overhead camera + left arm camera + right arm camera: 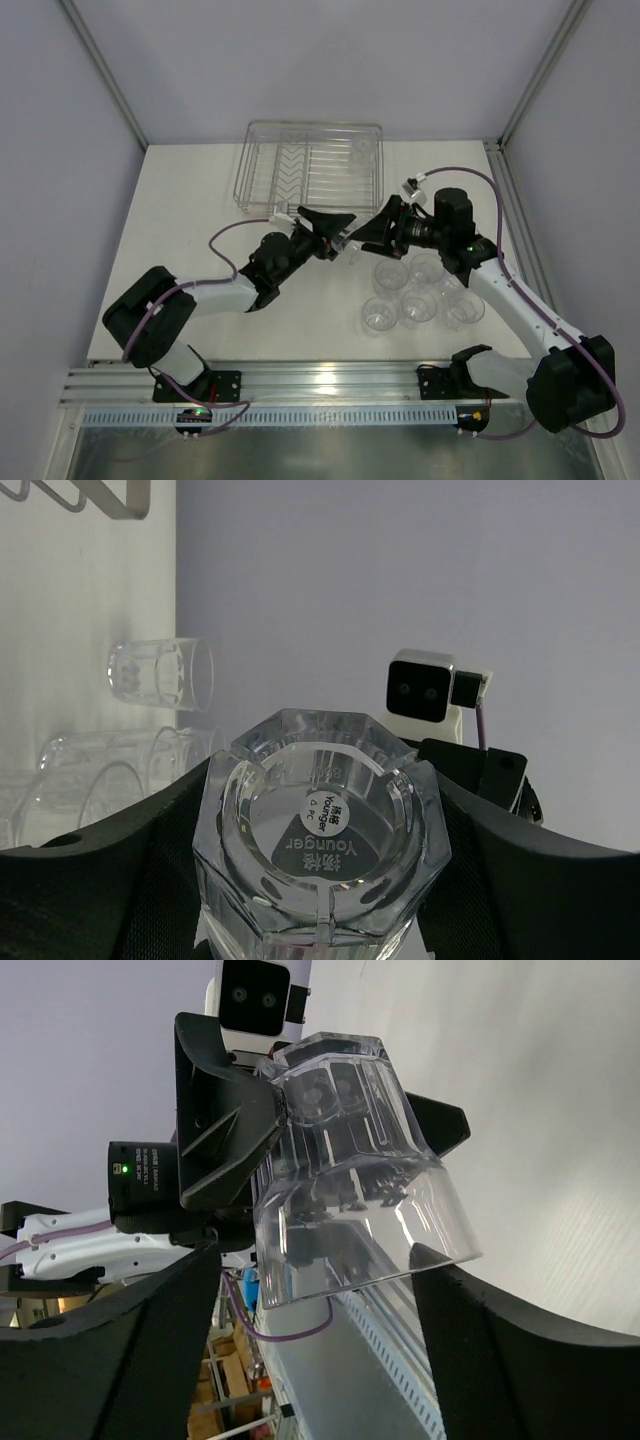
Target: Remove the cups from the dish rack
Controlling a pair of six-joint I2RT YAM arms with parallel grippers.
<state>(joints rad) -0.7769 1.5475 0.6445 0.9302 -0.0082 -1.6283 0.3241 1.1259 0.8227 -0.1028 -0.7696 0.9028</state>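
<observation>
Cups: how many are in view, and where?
8 cups: six on the table beside the right arm, one in the left gripper between both arms, one apparently in the dish rack's far right corner. Clear plastic may hide others.

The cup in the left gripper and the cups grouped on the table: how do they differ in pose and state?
The held cup lies sideways in the air; the grouped cups stand on the table. The held cup is clamped by the left gripper; the grouped cups are free. All are clear, colourless tumblers.
</observation>
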